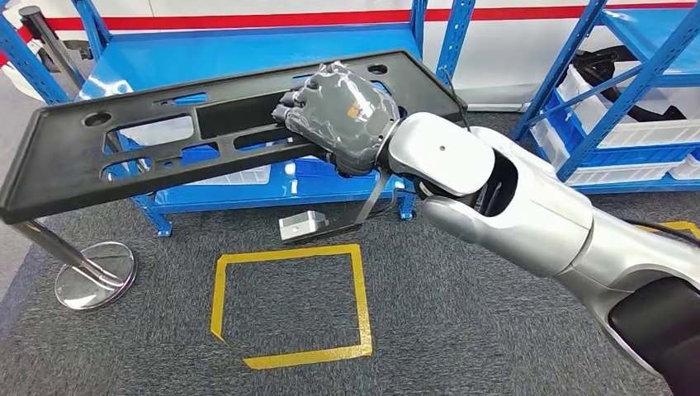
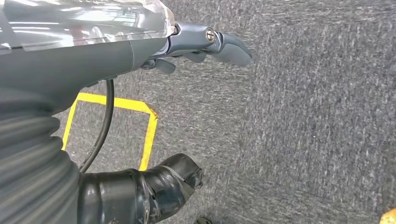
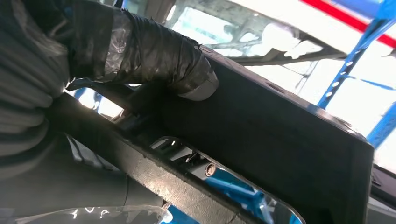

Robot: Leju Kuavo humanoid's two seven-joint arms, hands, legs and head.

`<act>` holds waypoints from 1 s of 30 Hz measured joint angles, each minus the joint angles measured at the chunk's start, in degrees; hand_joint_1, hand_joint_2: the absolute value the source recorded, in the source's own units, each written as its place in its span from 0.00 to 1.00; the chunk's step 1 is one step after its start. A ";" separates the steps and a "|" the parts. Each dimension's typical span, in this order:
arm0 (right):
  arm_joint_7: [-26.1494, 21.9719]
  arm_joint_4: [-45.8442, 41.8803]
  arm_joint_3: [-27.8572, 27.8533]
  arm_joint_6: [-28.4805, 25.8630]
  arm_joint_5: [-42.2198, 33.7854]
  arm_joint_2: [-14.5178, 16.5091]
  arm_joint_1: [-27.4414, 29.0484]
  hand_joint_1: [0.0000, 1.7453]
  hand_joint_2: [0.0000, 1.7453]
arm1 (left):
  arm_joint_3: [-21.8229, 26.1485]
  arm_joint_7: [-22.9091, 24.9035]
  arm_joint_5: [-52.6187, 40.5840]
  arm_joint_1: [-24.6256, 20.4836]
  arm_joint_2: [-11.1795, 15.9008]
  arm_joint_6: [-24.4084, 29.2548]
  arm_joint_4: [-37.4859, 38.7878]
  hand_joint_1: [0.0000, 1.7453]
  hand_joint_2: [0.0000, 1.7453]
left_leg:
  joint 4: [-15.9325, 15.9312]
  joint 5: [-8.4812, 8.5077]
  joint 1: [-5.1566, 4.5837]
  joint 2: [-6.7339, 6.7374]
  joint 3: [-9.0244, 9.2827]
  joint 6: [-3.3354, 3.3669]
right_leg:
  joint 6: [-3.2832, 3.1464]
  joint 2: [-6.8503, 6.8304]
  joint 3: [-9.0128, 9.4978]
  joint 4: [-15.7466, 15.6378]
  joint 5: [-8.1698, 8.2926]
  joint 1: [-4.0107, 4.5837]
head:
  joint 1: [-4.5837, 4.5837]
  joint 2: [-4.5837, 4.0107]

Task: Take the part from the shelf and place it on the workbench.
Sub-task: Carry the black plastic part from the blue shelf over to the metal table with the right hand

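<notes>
A long flat black plastic part (image 1: 74,157) with several cut-outs hangs in the air in front of the blue shelf (image 1: 248,58), sloping down to the left. My right hand (image 1: 342,115) grips it near its middle, fingers through a cut-out. In the right wrist view the part (image 3: 280,135) runs across the picture with the thumb (image 3: 154,51) pressed on its face. My left hand (image 2: 205,44) hangs above the grey carpet and holds nothing, its fingers loosely curled.
A yellow taped square (image 1: 289,305) marks the carpet below the part. A small grey metal camera mount is fixed to my right wrist. A chrome stanchion base (image 1: 95,275) stands at the left. A second blue shelf (image 1: 611,91) with white bins is at the right.
</notes>
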 joint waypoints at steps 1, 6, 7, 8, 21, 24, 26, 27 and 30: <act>0.04 0.03 0.13 0.00 0.09 0.00 0.23 1.00 1.00 | 0.00 0.02 0.00 0.01 0.00 0.01 0.00 0.00 1.00 | 0.06 0.05 0.15 -0.41 -0.05 -0.14 | 0.33 0.01 -0.16 0.48 0.48 -0.41 | 0.00 -0.01; 0.16 0.24 0.37 0.00 0.45 -0.08 0.17 1.00 1.00 | 0.00 0.10 -0.13 -0.11 -0.10 0.00 0.00 0.00 1.00 | 0.32 0.37 1.11 -2.82 -0.63 -1.91 | 0.67 3.80 7.48 -14.80 7.27 -1.19 | -0.01 0.00; 0.15 0.29 0.38 0.00 0.49 -0.10 0.16 1.00 1.00 | 0.00 0.07 -0.17 -0.14 -0.17 -0.01 0.00 0.00 1.00 | 0.20 0.59 1.34 -3.30 -0.87 -2.46 | 0.49 4.15 7.68 -15.39 7.07 -0.97 | -0.01 0.00; 0.14 0.31 0.39 0.00 0.53 -0.09 0.13 1.00 1.00 | 0.00 0.04 -0.20 -0.15 -0.23 -0.02 0.00 0.00 1.00 | -0.05 0.85 1.52 -3.89 -1.01 -3.02 | 0.20 3.50 7.66 -15.60 7.20 -0.68 | 0.01 0.00; -0.01 0.78 0.83 0.02 1.05 0.16 0.13 1.00 1.00 | 0.00 -0.37 -0.15 -0.28 0.14 -0.11 -0.01 0.00 1.00 | 1.16 -0.46 0.40 3.03 -0.32 -2.81 | -1.59 -5.28 7.68 -16.16 7.82 0.86 | -0.07 0.01; -0.04 0.79 0.83 0.02 1.07 0.42 -0.11 1.00 1.00 | 0.00 -0.40 -0.15 -0.27 0.16 -0.13 -0.02 0.00 1.00 | 0.87 -0.12 0.15 2.07 -0.57 -1.62 | -0.70 -6.30 7.73 -15.97 7.57 0.95 | -0.09 0.01; -0.04 0.81 0.83 0.02 1.07 0.56 -0.20 1.00 1.00 | 0.00 -0.41 -0.15 -0.23 0.17 -0.13 -0.02 0.00 1.00 | 0.69 0.25 0.28 1.04 -0.75 -0.84 | 0.07 -4.57 7.19 -14.41 6.11 0.54 | -0.08 0.00; -0.04 0.83 0.83 0.03 1.07 0.57 -0.23 1.00 1.00 | 0.00 -0.41 -0.15 -0.27 0.17 -0.13 -0.02 0.00 1.00 | 0.59 0.46 0.35 0.59 -0.85 -0.52 | 0.42 -3.03 6.22 -12.09 4.49 0.31 | -0.09 0.00; -0.04 0.93 0.82 0.04 1.07 0.57 -0.01 1.00 1.00 | 0.00 -0.41 -0.15 -0.36 0.17 -0.13 -0.02 0.00 1.00 | 0.60 0.83 0.13 -0.97 -1.37 -0.06 | 0.76 -0.58 1.25 -1.02 -0.75 0.10 | -0.09 -0.01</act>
